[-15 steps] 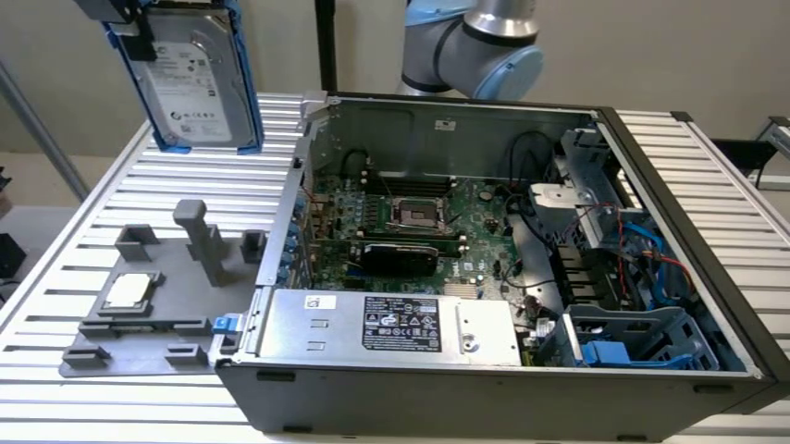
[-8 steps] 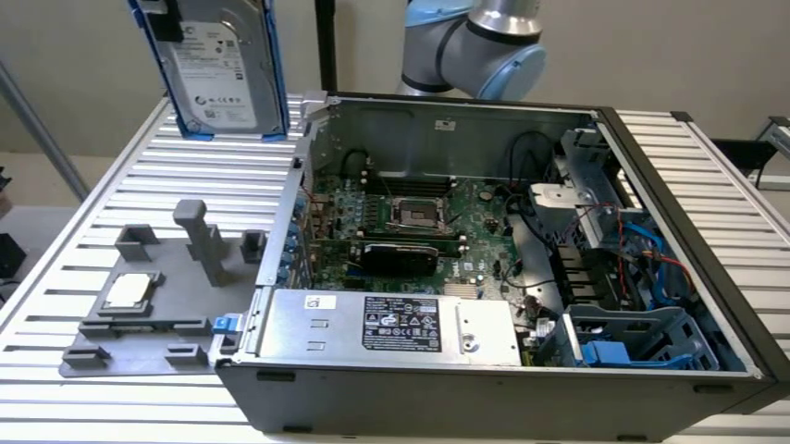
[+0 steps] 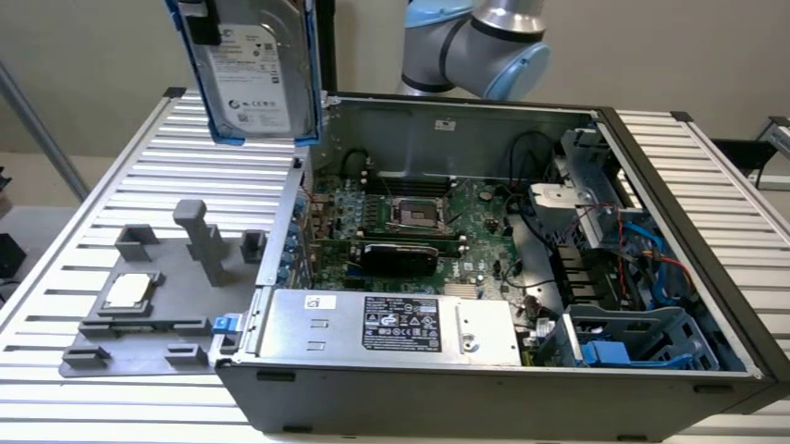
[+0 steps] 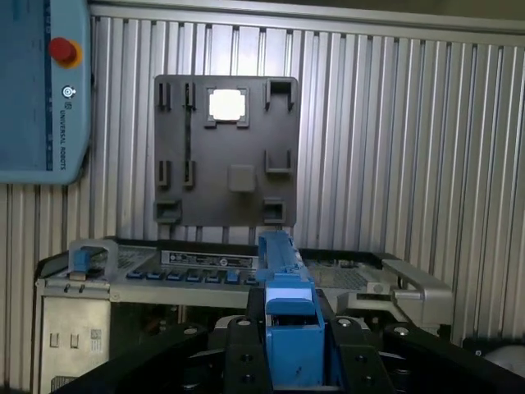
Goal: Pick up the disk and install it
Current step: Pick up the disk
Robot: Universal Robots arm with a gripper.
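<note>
My claw (image 4: 293, 349) clamps the disk (image 3: 255, 79), which hangs upright at eleven o'clock from the computer case (image 3: 494, 407). Its top end runs out of frame.

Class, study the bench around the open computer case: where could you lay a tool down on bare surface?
Bare ribbed table lies between the grey fixture plate and the far edge, and beside the computer case at the exterior view's right. Crowded: inside the case and the plate itself.

The arm (image 3: 475, 42) holds its wrist high, jaws clamped on the disk (image 3: 253, 74).
</note>
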